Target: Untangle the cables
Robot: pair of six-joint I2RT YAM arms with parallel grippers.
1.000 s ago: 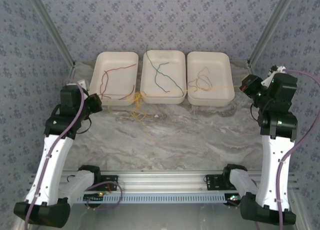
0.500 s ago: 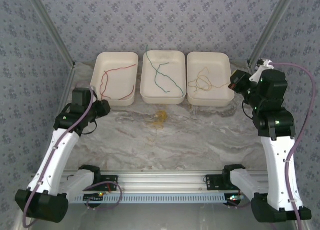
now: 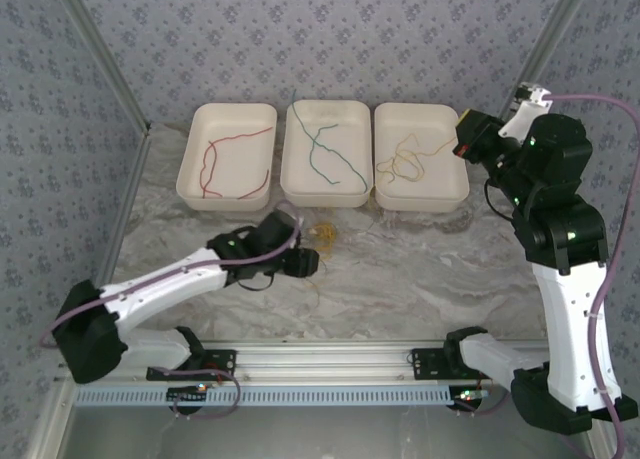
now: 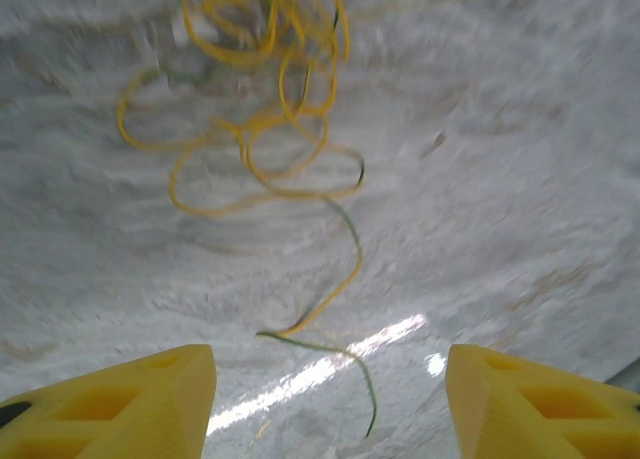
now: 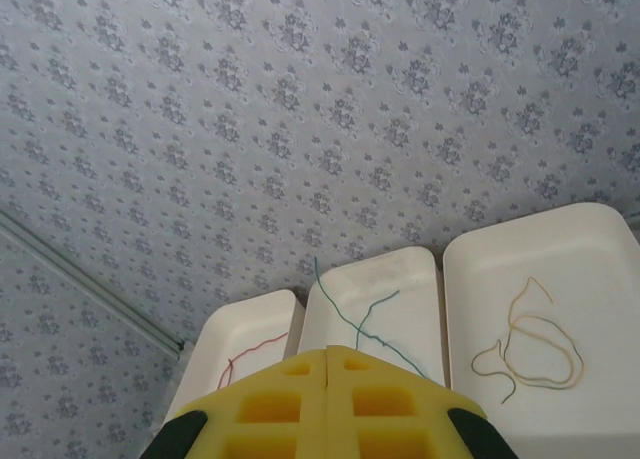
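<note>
Sorting is looking largely done: a red cable [image 3: 238, 138] is lying alone in the left tray [image 3: 228, 106], a green cable [image 3: 314, 151] in the middle tray [image 3: 340, 103], and a pale yellow cable [image 3: 405, 162] in the right tray [image 3: 420, 106]. What is left, by my reading, is the small yellow knot [image 3: 322, 237] sitting on the bench [image 3: 420, 269] just in front of the middle tray. The left wrist view is showing it as looped yellow strands with a thin green strand [image 4: 320, 344] trailing toward the camera.

The left pincer [image 3: 308, 262] is hovering low over the bench just beside that knot, its fingers [image 4: 130, 399] standing wide apart with nothing between them. The right pincer [image 3: 466, 139] is hanging raised over the right edge of the right tray, its fingers [image 5: 300, 399] pressed together and gripping a thin yellow strand. Pulling the knot's strands apart is probably the part waiting to be done.
</note>
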